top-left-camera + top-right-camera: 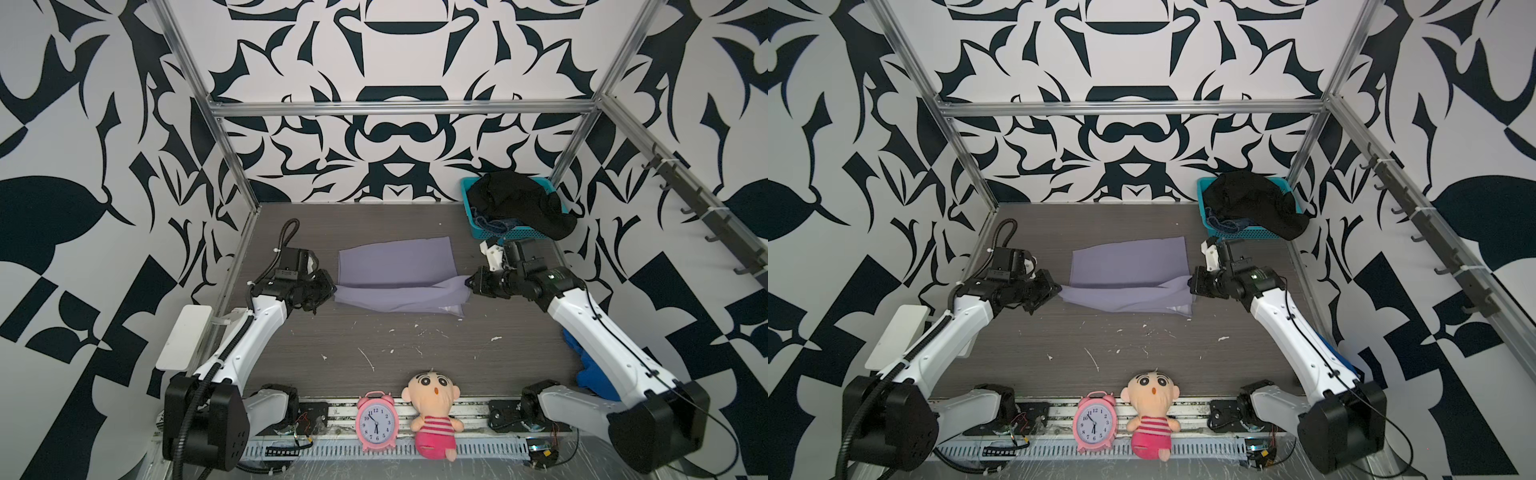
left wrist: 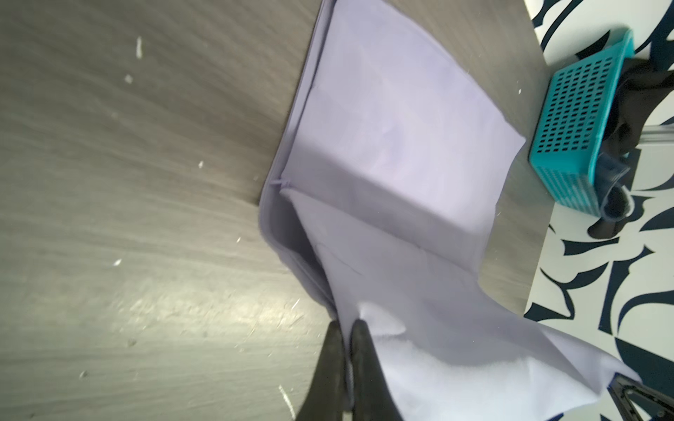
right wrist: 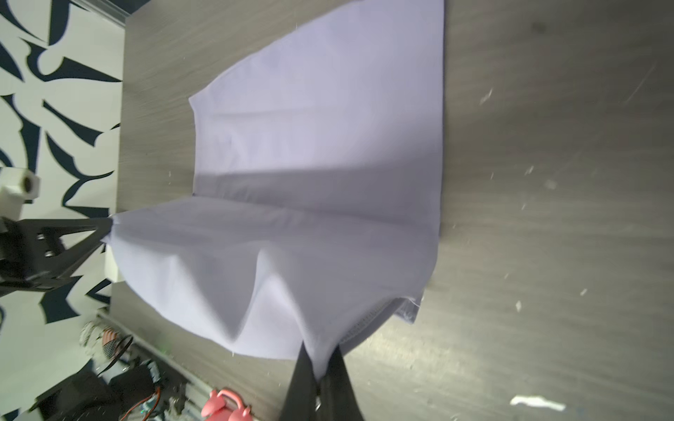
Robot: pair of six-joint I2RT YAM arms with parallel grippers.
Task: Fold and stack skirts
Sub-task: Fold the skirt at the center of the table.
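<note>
The lavender skirt [image 1: 399,274] [image 1: 1129,270] lies mid-table, its near edge lifted and doubled toward the back. My left gripper [image 1: 334,290] [image 2: 346,328] is shut on the skirt's left near corner. My right gripper [image 1: 468,282] [image 3: 321,359] is shut on its right near corner. In the wrist views the lavender skirt [image 2: 394,153] [image 3: 321,153] sags in loose folds between the two grips. A black skirt [image 1: 519,199] [image 1: 1254,199] is heaped over the teal basket [image 1: 471,208] at the back right, and a bit of blue denim skirt [image 1: 492,222] shows under it.
A pink alarm clock [image 1: 376,419] and a plush doll [image 1: 434,411] sit at the table's front edge. A royal-blue cloth [image 1: 590,365] lies under my right arm. A metal frame and patterned walls enclose the table [image 1: 374,345].
</note>
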